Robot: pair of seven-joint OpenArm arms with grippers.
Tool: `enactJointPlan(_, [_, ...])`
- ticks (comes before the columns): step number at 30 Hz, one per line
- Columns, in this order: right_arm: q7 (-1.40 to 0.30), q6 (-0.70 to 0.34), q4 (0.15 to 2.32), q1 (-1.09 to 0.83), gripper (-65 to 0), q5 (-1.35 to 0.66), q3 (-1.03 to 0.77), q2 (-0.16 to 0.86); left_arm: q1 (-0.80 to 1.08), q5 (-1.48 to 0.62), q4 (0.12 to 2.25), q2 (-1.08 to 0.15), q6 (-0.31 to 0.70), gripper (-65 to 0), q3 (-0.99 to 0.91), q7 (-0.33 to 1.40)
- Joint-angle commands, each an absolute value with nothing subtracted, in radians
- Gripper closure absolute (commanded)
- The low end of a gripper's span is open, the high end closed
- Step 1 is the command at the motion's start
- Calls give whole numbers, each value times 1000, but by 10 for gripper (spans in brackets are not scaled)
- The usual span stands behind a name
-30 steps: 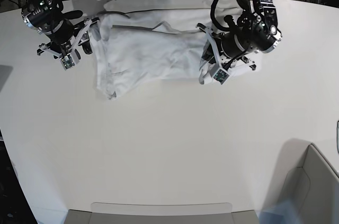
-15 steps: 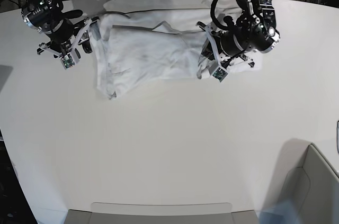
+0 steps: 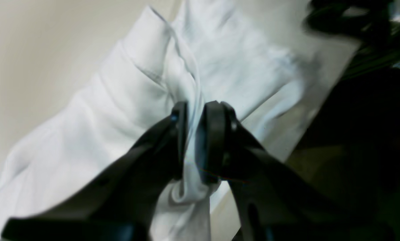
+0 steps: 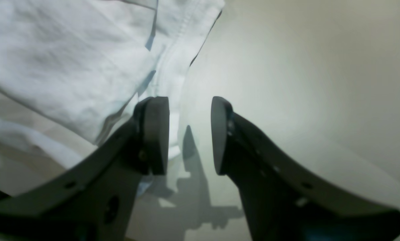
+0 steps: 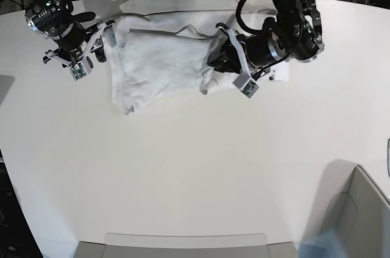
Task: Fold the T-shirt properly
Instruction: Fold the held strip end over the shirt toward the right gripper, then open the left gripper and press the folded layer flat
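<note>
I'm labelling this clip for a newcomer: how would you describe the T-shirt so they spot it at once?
Start at the white table and look to its far edge, between the two black arms. The T-shirt lies there as a rumpled, partly folded white cloth, with the left tool pinching a bunched fold of it. Its wrinkles, seams and shadows set it apart from the smooth tabletop.

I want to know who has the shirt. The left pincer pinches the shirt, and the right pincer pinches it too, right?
Not quite. The left pincer does pinch a fold of the shirt. But the right pincer is open beside the shirt's edge with nothing between its jaws; the right wrist view shows it.
</note>
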State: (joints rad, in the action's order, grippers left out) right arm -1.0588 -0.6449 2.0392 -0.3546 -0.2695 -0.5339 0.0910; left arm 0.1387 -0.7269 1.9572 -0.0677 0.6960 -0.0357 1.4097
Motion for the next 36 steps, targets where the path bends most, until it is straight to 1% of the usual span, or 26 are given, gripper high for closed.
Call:
enactJointPlan(1, [-1047,-653,2052,-351,-215,-282,-536,97,130,-717,1965,-91,694,-93,-41,1396])
enactJointPlan(4, [-1047,-653,2052,-351,-215,-282,-536,97,131,-665,1966,-128,694,-93,-41,1396])
enactJointPlan(6, [-1049,-653,2051,-351,-215,-282,-536,97,131,-667,1968,-134,694,-93,-42,1396])
enactJointPlan(12, [-1049,-653,2051,-351,-215,-282,-536,94,130,-667,1969,-102,694,-100,-38,1396])
enactJointPlan(14, [-1049,-653,2051,-351,-215,-282,-536,94,130,-668,1969,-94,694,-130,-35,1396])
enactJointPlan(20, [-1049,-653,2051,-351,-215,-282,-536,94,133,-670,2015,-67,698,-252,-33,1396])
enactJointPlan(24, [-1050,-653,2051,-351,-215,-282,-536,94,131,-739,2020,-76,696,-289,-33,1396])
enactJointPlan(29, [-1050,-653,2051,-351,-215,-282,-536,96,130,-739,2012,-77,696,-284,-42,1396])
enactJointPlan(31, [-1050,-653,2051,-351,-215,-282,-536,96,130,-739,2000,-104,694,-251,-71,1396])
enactJointPlan(33, [-1050,-653,2051,-351,-215,-282,-536,96,133,-739,1986,-116,694,-202,-117,1396])
enactJointPlan(36, [-1049,-653,2051,-351,-215,-282,-536,96,139,-739,1959,-136,694,-156,-179,1396])
